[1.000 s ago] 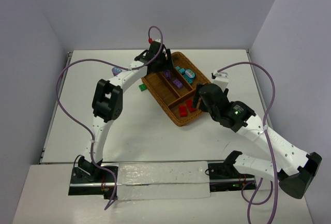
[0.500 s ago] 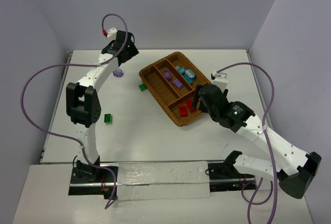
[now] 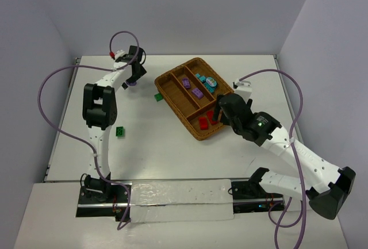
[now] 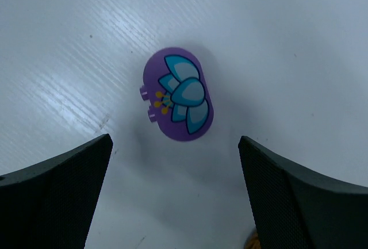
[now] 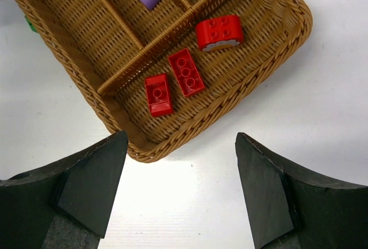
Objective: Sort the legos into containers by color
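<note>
A purple rounded lego (image 4: 178, 102) with a blue flower print lies flat on the white table. My left gripper (image 4: 175, 145) hovers open just above it, a finger on each side, touching nothing. In the top view this gripper (image 3: 133, 74) is at the far left over that lego (image 3: 131, 82). The wicker tray (image 3: 178, 114) holds purple bricks (image 3: 197, 92), teal bricks (image 3: 208, 81) and red bricks (image 3: 203, 123). My right gripper (image 5: 181, 140) is open and empty above the tray's near rim (image 5: 253, 88), by three red bricks (image 5: 186, 72) in the crosswise compartment.
One green brick (image 3: 120, 131) lies on the table left of the tray, another (image 3: 157, 96) sits close to the tray's left rim. Purple cables loop above both arms. The table's back wall is just beyond the left gripper.
My left arm has swung from over the tray's far end to the far left and come down over the purple rounded lego. The right arm has stayed still.
</note>
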Controlling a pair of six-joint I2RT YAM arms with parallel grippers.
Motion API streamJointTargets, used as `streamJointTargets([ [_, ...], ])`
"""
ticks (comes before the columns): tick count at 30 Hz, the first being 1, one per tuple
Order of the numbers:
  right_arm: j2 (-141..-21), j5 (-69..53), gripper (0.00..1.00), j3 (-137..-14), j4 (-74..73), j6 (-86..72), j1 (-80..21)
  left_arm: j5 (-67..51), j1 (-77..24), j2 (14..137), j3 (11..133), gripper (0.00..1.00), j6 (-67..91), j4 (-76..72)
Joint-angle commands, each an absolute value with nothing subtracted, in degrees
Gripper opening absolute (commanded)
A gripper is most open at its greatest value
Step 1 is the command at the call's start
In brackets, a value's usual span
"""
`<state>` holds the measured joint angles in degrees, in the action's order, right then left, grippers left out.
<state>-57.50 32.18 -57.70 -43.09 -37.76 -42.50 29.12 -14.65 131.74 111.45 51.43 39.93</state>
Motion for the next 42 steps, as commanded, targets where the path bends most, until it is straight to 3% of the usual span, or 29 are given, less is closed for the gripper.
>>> streamJointTargets([
  [1, -58.21, 33.38, 0.83, -59.41, -42.72, -37.52, -42.89, 29.68, -13.18, 134.35, 116.69, 0.99, 52.93, 40.05],
  [8, -58.89, 33.65, 0.83, -59.84, -43.04, -37.25, -42.89, 28.87, -12.29, 138.52, 119.23, 0.97, 51.94, 37.43],
  [11, -59.08, 33.75, 0.83, -59.77, -42.98, -37.18, -42.89, 28.48, -11.76, 139.79, 120.39, 0.90, 51.56, 37.19],
  [15, -59.54, 33.69, 0.83, -59.83, -42.89, -37.27, -42.89, 29.35, -11.60, 140.82, 121.71, 0.57, 50.57, 37.62],
  [20, -59.97, 33.75, 0.83, -60.29, -42.82, -37.15, -42.89, 29.29, -11.61, 138.69, 120.01, 0.32, 48.87, 36.79],
  [23, -60.20, 33.66, 0.83, -60.29, -42.63, -37.09, -42.89, 27.09, -11.78, 135.44, 118.12, 0.12, 46.84, 35.69],
  [24, -60.20, 33.66, 0.83, -60.29, -42.63, -37.09, -42.89, 27.04, -11.96, 134.11, 117.33, 0.12, 45.88, 35.67],
  [26, -60.06, 33.60, 0.83, -60.14, -42.59, -37.24, -42.89, 20.60, -13.01, 128.87, 114.25, 0.01, 41.44, 32.10],
  [33, -59.22, 33.79, 0.83, -59.54, -42.09, -38.10, -42.89, 9.76, -22.09, 117.21, 111.12, 0.00, 29.12, 25.75],
  [42, -56.37, 34.41, 0.83, -58.61, -43.23, -38.97, -43.07, 1.31, -32.74, 125.83, 123.97, 0.00, 29.34, 28.71],
])
